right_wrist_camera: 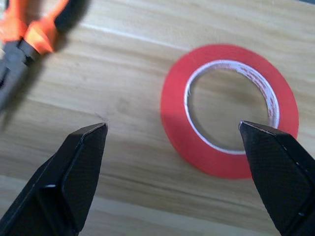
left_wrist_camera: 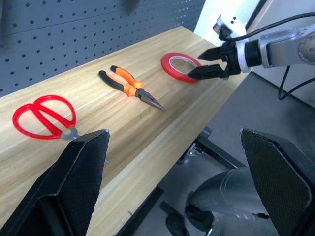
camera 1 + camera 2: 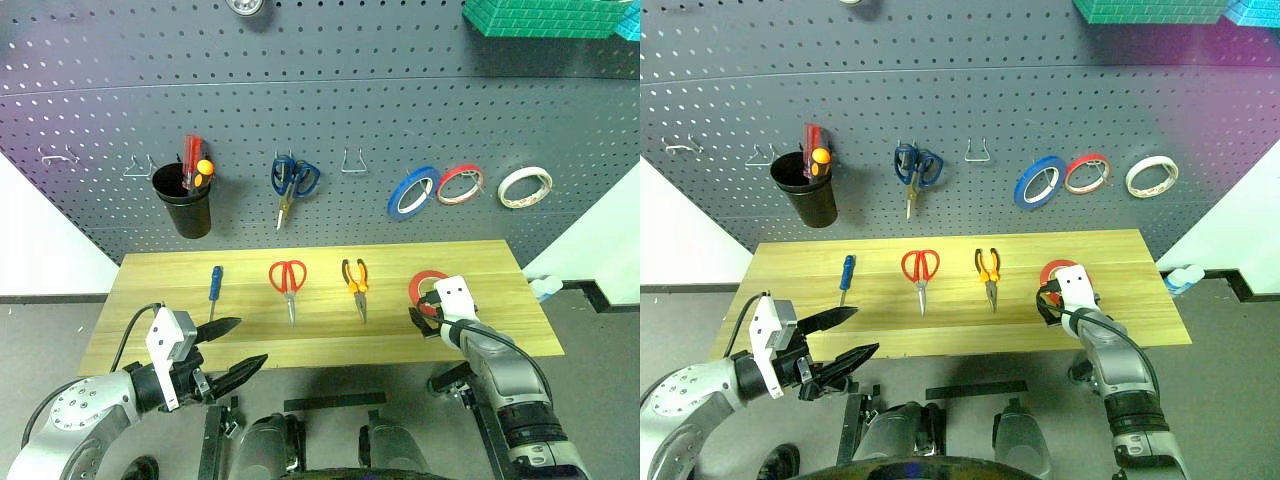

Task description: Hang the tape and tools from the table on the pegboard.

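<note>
— What's over on the left side?

— The left gripper (image 3: pixel 232 347) hangs at the near left corner of the wooden table (image 3: pixel 180 320), fingers spread wide, nothing between them. Just past it the small blue-handled screwdriver (image 3: pixel 214 287) lies flat on the wood.

— And on the wall behind?

— The pegboard (image 3: pixel 320 130) carries a black cup (image 3: pixel 185 207) with red and orange-handled screwdrivers (image 3: pixel 195 168) in it, then blue-handled scissors (image 3: pixel 291 182) on a hook.

— Middle of the table?

— The red-handled scissors (image 3: pixel 288 284), then the orange-and-black-handled pliers (image 3: pixel 356 284) beside them, both flat with tips toward the near edge, apart from each other.

— The tape?

— The red tape (image 1: pixel 229 108) lies flat toward the right end of the table. The right gripper (image 3: pixel 428 312) sits low over its near side, fingers spread wide; one black fingertip is above the ring's rim, the other out over bare wood. It grips nothing.

— Farther right on the board?

— A blue roll (image 3: pixel 411 192), a red roll (image 3: pixel 460 183) and a whitish roll (image 3: pixel 525 186) hang in a row.
</note>
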Motion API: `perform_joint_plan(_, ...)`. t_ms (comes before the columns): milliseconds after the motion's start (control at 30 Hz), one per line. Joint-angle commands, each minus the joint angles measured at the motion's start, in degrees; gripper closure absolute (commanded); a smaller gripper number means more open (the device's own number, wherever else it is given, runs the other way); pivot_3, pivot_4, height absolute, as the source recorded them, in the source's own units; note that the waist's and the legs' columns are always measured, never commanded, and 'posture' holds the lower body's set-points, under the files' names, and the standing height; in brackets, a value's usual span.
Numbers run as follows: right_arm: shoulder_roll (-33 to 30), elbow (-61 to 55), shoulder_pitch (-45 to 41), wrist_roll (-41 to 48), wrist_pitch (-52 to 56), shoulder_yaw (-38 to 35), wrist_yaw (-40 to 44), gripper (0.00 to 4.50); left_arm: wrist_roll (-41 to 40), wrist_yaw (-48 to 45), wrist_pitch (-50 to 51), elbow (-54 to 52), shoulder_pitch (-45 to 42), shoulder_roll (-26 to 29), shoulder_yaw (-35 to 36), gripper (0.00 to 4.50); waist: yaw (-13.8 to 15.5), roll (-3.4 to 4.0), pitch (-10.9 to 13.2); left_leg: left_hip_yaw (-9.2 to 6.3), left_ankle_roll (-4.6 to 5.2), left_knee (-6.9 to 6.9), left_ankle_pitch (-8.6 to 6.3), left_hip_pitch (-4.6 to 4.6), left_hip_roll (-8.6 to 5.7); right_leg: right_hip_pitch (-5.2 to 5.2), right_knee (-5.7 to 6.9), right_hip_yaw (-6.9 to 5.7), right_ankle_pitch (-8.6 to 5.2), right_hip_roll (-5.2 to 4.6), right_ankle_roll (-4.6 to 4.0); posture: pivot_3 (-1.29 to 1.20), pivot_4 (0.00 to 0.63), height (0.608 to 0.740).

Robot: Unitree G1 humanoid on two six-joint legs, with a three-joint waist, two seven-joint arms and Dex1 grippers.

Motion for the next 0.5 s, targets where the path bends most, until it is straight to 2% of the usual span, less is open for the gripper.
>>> perform_joint_plan(33, -0.96, 2.38, -3.61, -0.38, -0.6, -1.14, 0.19, 0.0, -0.17, -0.68, -0.82, -0.51, -0.12, 0.39, 0.59, 0.03, -0.07, 0.0, 0.01, 0.0, 0.01, 0.07, -0.01, 0.0, 0.01, 0.0, 0.08, 0.0, 0.0, 0.0, 0.0, -0.01, 0.077, 0.74)
perform_joint_plan(500, -0.97, 11.31, -8.12, -1.21, -0.32, 1.66, 5.71, 0.0, 1.02, -0.14, -2.23, -1.15, 0.83, -1.05, -0.66, 0.03, 0.04, 0.03, 0.02, -0.09, -0.09, 0.46, -0.14, 0.03, 0.09, -0.18, 0.45, 0.0, -0.03, -0.03, -0.01, 0.0, 0.07, 0.74)
